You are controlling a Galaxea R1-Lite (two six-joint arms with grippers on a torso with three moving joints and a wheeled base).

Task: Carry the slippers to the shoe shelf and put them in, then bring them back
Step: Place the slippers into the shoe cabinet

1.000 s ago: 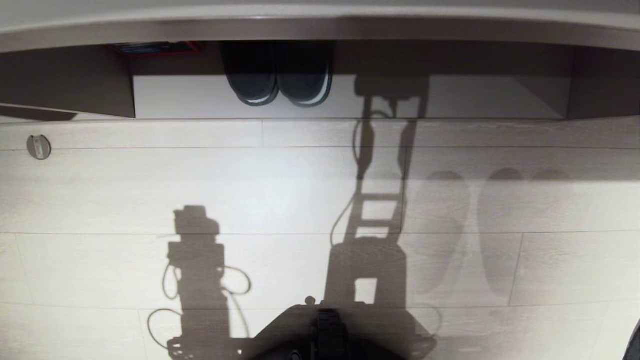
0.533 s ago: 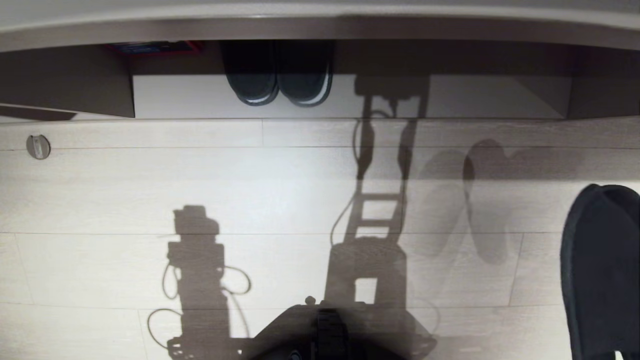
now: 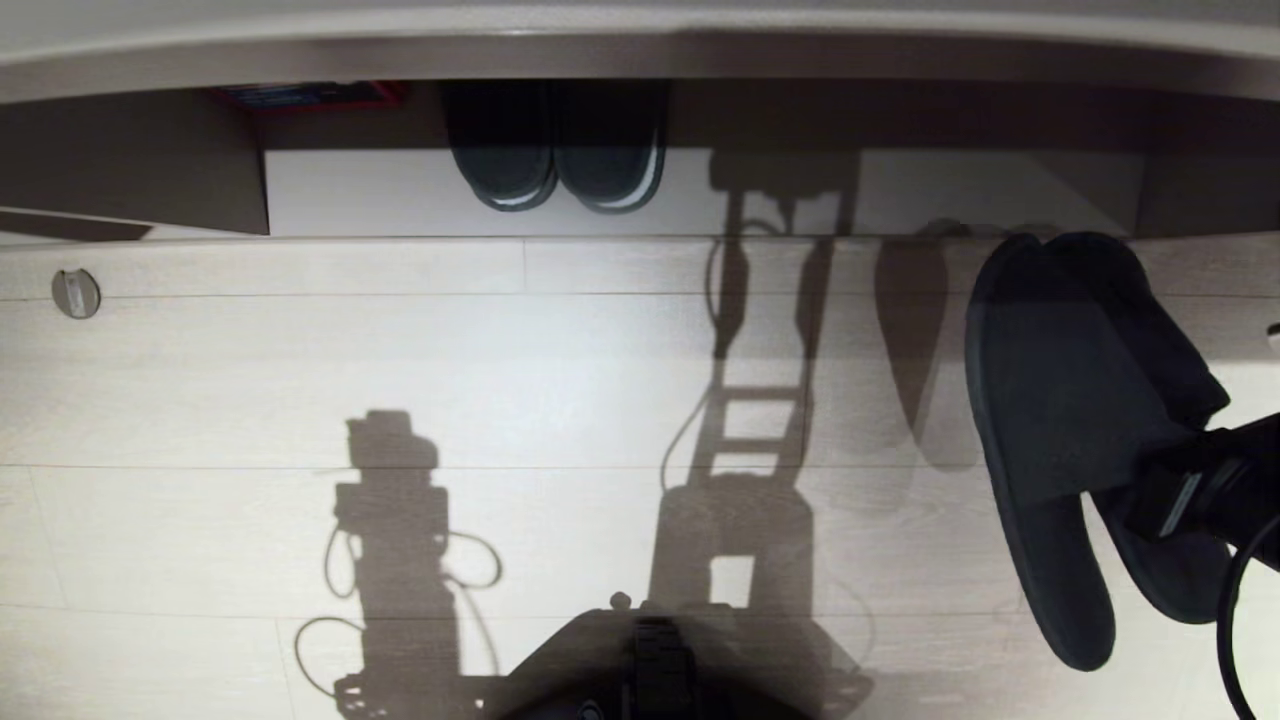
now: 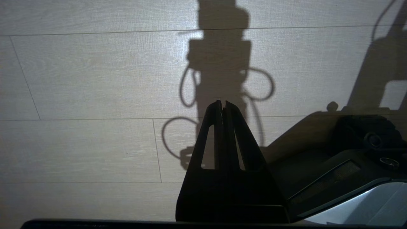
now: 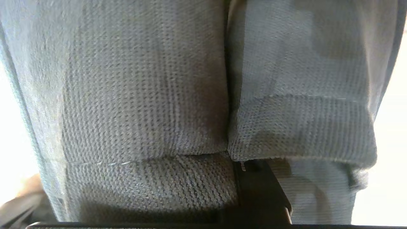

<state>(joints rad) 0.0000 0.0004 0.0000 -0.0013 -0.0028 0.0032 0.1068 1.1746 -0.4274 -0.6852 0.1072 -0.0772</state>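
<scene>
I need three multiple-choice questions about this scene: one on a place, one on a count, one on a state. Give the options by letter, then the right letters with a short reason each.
1. Where is the other dark pair?
A. inside the cubby
B. on the floor near the base
C. in the left hand

2. How many slippers does the right hand carry?
A. one
B. two
C. three

3. How is the left hand?
A. open
B. shut on a slipper
C. shut, holding nothing

Answers:
1 A: their toes poke out of the cubby at the left.
2 B: two slippers hang side by side from the right hand above the floor.
3 C: the left wrist view shows the fingertips together with only floor beyond.
</scene>
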